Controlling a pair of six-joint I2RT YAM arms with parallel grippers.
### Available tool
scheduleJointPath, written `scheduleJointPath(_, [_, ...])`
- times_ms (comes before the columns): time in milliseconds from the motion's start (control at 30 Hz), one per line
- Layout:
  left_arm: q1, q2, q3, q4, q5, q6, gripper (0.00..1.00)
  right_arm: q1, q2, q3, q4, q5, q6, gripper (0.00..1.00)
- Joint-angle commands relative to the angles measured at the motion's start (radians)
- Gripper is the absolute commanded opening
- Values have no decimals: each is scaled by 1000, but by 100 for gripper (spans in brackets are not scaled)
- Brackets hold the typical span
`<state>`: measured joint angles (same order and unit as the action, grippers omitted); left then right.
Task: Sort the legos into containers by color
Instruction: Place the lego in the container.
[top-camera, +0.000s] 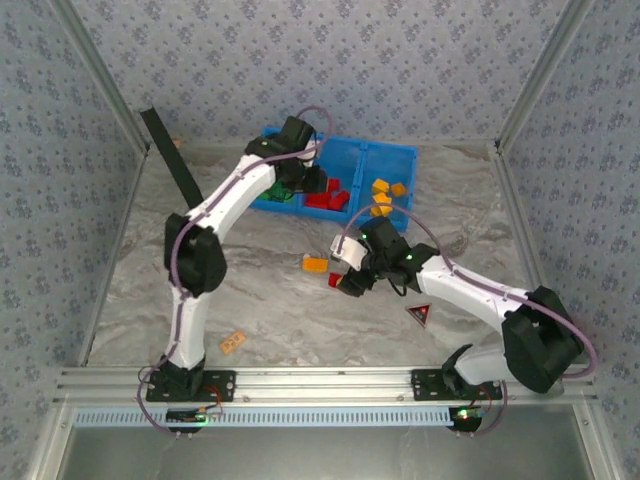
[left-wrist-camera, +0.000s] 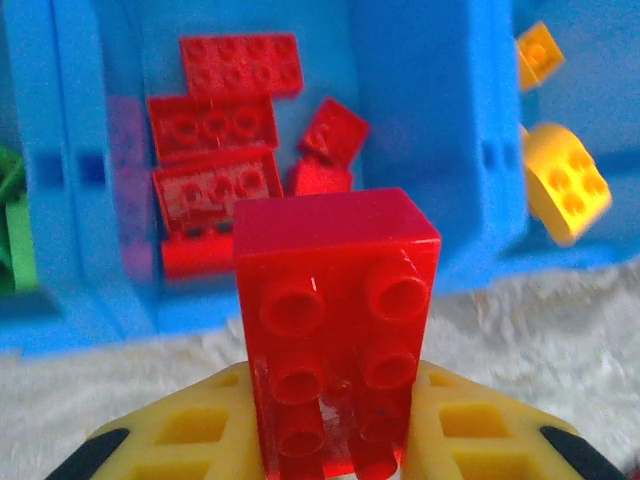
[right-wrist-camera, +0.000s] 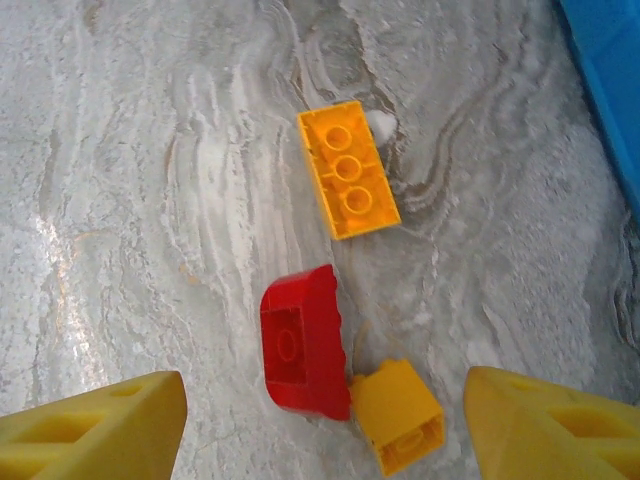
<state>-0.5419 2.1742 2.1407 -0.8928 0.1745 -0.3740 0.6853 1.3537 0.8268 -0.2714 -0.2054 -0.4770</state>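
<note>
Fingers (left-wrist-camera: 190, 435) of our left gripper (left-wrist-camera: 335, 445) are pinching a red brick (left-wrist-camera: 335, 300) upright. We are holding it close to the blue bin (left-wrist-camera: 430, 120), facing its middle compartment, where other red legos (left-wrist-camera: 215, 125) are lying. Yellow-orange legos (left-wrist-camera: 565, 185) are sitting in the bin's right compartment and green legos (left-wrist-camera: 8, 220) in its left. Our right gripper (right-wrist-camera: 322, 425) is hanging with its fingers spread wide, gripping nothing, above the table (right-wrist-camera: 130, 200) just in front of the bin. Beneath it a long yellow-orange brick (right-wrist-camera: 348, 168), a curved red brick (right-wrist-camera: 303, 345) and a small yellow-orange brick (right-wrist-camera: 397, 415) are lying, the last two touching.
</note>
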Motion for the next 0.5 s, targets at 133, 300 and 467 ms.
scheduleJointPath(133, [8,285,396,-127,4,18,18,-30,80,13,67,108,-24,75])
scheduleJointPath(300, [20,371,458,-106,23,-12,18,-32,141,77,-17,180,90,73])
scheduleJointPath(467, [23,415,457,-86,59,-27,20,-36,153,116,-79,254,285,72])
